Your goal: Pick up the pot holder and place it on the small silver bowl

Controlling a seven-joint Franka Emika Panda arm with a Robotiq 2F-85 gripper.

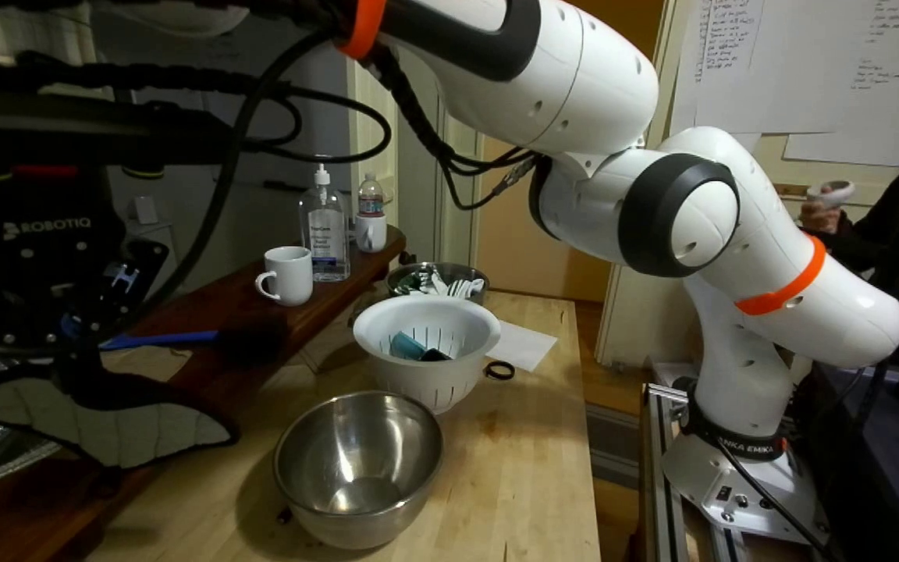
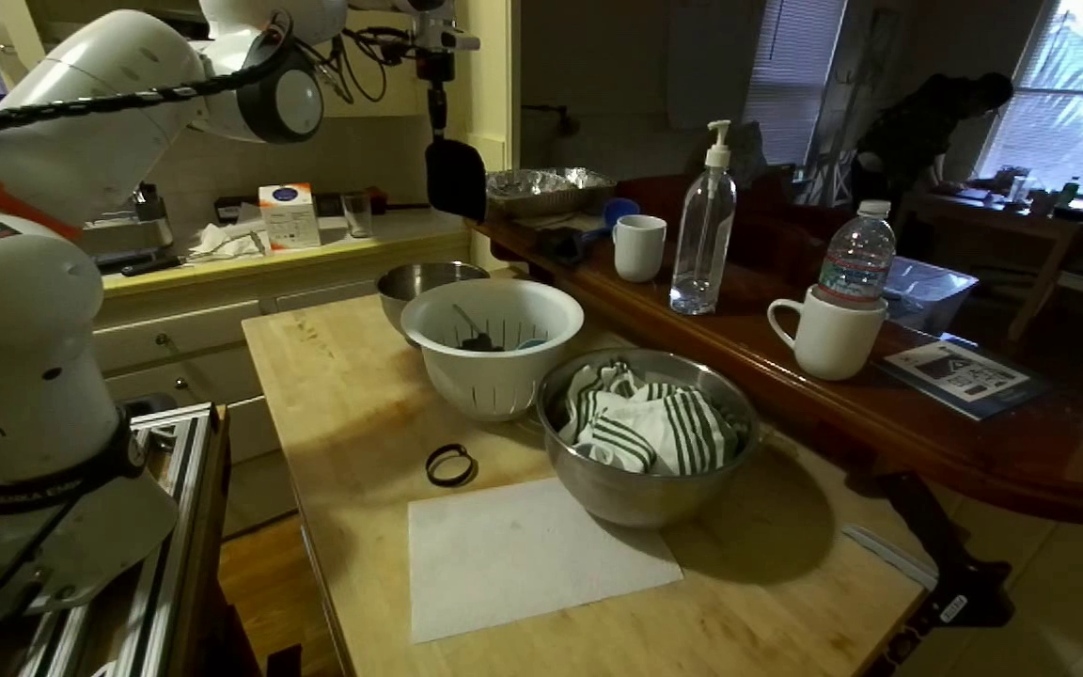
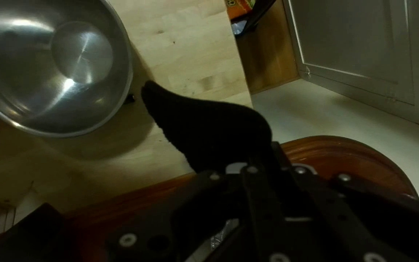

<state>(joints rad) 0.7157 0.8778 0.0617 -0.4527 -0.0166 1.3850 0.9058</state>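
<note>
The arm [image 1: 598, 70] was smooth white, built of rounded, bulging sections with small dimples [image 1: 685, 250]. It had a round white disc [image 1: 703, 215] framed by a thick black ring [image 1: 643, 215], and bright orange bands [image 1: 785, 293] wrapped it in places. Black cables [image 2: 128, 99], some smooth and some braided, ran along it. The gripper [image 1: 77, 373] was black and angular, marked ROBOTIQ in pale capitals [image 1: 55, 227] and dotted with silvery screws [image 3: 127, 239]. Above the white base [image 1: 711, 472], a black collar [image 1: 742, 456] bore pale letters ending in EMIKA
</note>
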